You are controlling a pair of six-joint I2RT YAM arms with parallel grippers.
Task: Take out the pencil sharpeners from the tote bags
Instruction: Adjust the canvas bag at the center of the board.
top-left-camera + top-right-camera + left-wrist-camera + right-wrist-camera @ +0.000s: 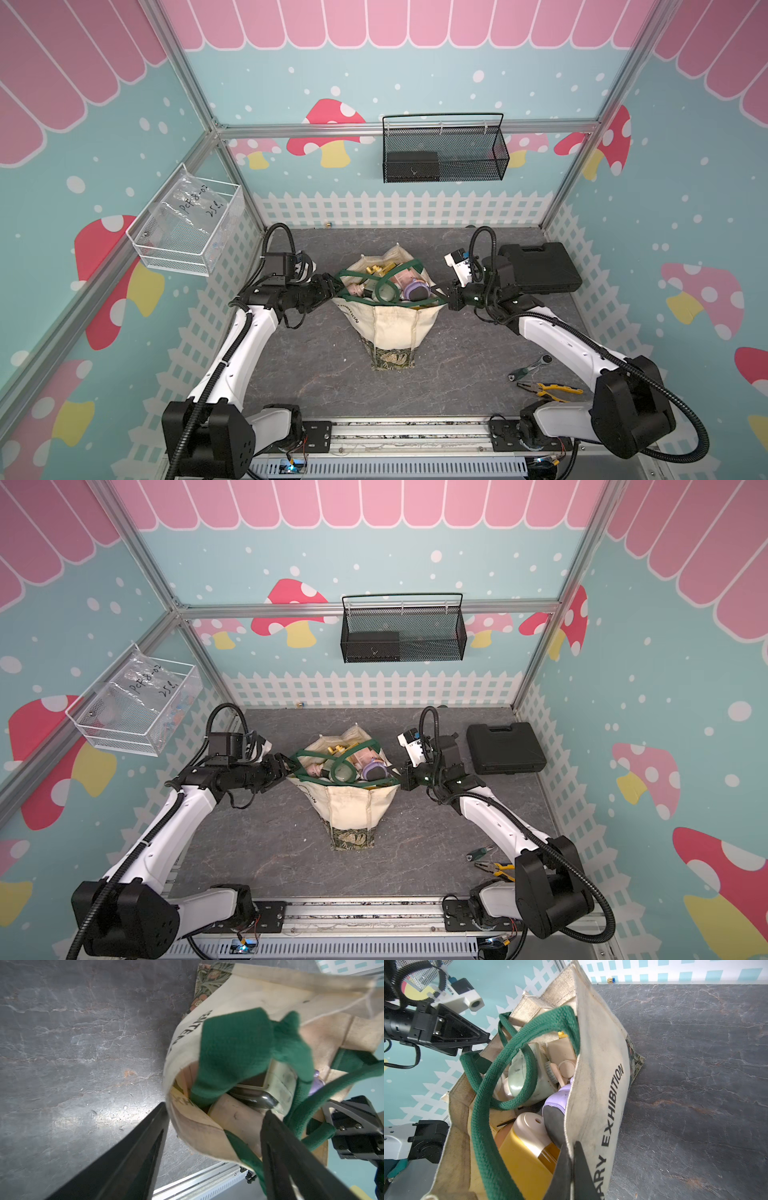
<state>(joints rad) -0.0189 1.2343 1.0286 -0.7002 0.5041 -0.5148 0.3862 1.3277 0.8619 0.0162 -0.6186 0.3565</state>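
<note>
Right wrist view: tote bag rim is pinched tight by right gripper; left gripper is seen spread wide astride opposite rim, one finger inside, one outside; pencil sharpeners are piled inside bag, stood upright at middle of table.

A robot lab's test cell in cartoon decor: aluminium frame posts hold printed mushroom-and-picket-fence panels, 2 white robot arms are bolted to a rail along a slate-grey tabletop, with wire baskets on the walls.
</note>
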